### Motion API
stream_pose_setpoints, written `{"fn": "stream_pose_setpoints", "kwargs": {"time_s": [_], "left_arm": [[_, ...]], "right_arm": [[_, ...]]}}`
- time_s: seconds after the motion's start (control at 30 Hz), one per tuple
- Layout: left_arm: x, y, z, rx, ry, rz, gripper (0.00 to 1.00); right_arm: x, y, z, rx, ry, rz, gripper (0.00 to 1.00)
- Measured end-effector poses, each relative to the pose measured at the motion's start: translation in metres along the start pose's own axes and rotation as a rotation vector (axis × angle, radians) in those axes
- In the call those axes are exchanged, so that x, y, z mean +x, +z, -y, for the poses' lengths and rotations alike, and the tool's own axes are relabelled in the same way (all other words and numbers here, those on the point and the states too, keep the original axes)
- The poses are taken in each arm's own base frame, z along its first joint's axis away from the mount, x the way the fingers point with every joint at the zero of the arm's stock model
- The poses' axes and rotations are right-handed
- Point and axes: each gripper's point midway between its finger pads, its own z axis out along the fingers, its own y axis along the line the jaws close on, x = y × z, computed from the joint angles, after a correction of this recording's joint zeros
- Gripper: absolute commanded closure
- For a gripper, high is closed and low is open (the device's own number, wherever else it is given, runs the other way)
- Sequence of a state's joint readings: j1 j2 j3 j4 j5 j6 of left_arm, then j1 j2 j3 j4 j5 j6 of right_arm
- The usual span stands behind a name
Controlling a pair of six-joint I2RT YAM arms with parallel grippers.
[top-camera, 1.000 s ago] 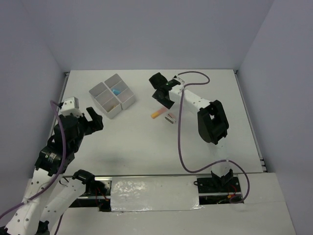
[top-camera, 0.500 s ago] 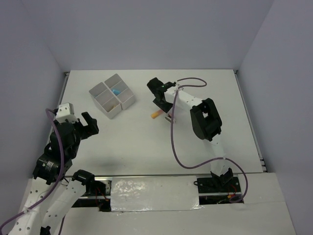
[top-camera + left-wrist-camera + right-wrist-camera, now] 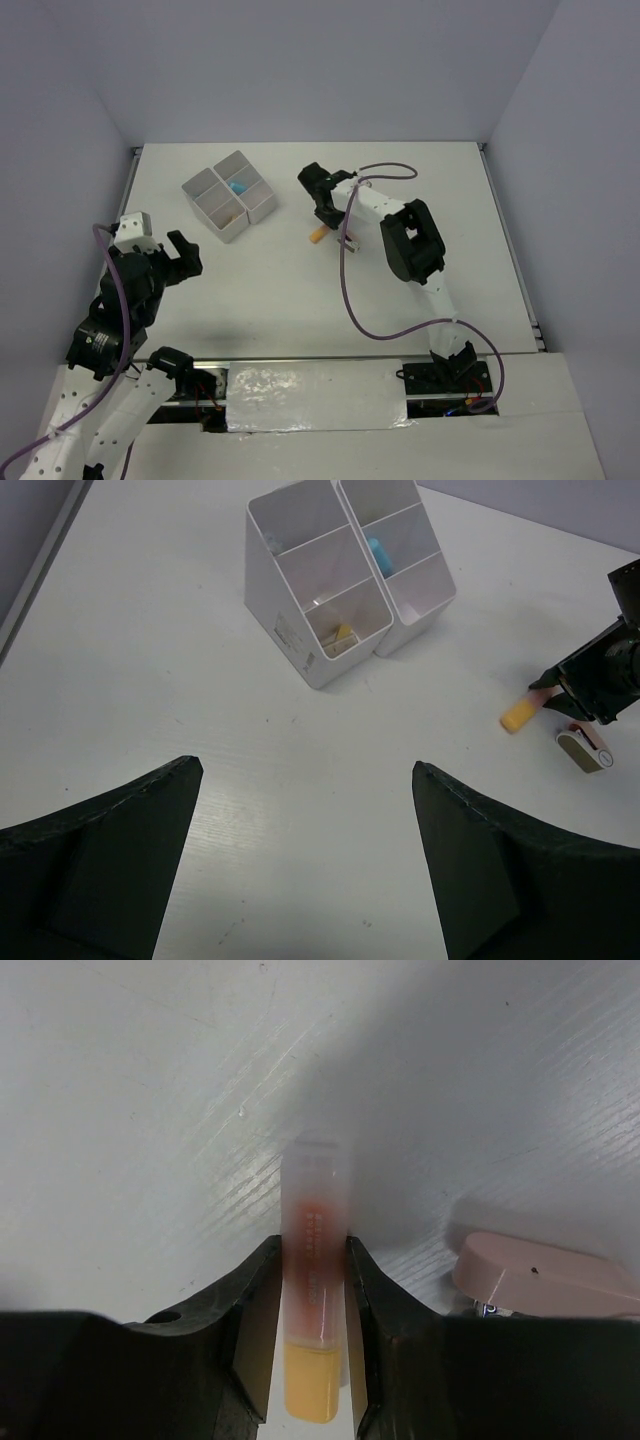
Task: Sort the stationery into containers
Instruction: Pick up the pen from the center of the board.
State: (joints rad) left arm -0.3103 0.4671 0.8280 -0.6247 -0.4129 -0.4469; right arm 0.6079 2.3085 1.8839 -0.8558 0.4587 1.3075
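Observation:
An orange marker (image 3: 312, 1185) with a yellow end lies on the white table, and my right gripper (image 3: 312, 1248) is shut on it, a finger pressed on each side. From above, the marker (image 3: 315, 236) pokes out below the right gripper (image 3: 325, 215), mid-table. A pink and grey mini stapler lies just right of it, also visible in the top view (image 3: 349, 240). The white six-compartment container (image 3: 205, 185) stands at the far left and holds a light blue item (image 3: 377, 555) and a yellow item (image 3: 343, 635). My left gripper (image 3: 305, 770) is open and empty, near and left of the container (image 3: 290, 630).
The table's left edge and a raised rail (image 3: 133, 170) run close to the container. The right arm's purple cable (image 3: 347, 290) loops over the middle of the table. Pale walls enclose the table at the back and on both sides.
The right gripper moved down onto the orange marker and closed on it. The left arm drew back toward the near left.

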Motion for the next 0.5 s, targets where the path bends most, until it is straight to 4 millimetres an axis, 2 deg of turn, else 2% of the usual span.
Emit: {"fn": "stream_pose_setpoints", "kwargs": {"time_s": [0.03, 0.1, 0.13, 0.33, 0.5], "left_arm": [[0.0, 0.0, 0.0, 0.0, 0.0, 0.001, 0.01], [0.0, 0.0, 0.0, 0.001, 0.0, 0.0, 0.01], [0.0, 0.0, 0.0, 0.002, -0.001, 0.0, 0.01], [0.002, 0.001, 0.007, 0.039, 0.0, -0.008, 0.01], [0.009, 0.004, 0.017, 0.087, 0.003, -0.043, 0.01]], "right_arm": [[0.0, 0.001, 0.0, -0.003, 0.001, 0.0, 0.85], [0.001, 0.001, 0.0, -0.013, 0.005, 0.001, 0.88], [0.0, 0.001, 0.0, -0.02, 0.01, 0.001, 0.98], [0.002, -0.004, -0.001, -0.088, 0.033, -0.028, 1.0], [0.007, -0.016, 0.012, -0.118, 0.034, -0.055, 1.0]]}}
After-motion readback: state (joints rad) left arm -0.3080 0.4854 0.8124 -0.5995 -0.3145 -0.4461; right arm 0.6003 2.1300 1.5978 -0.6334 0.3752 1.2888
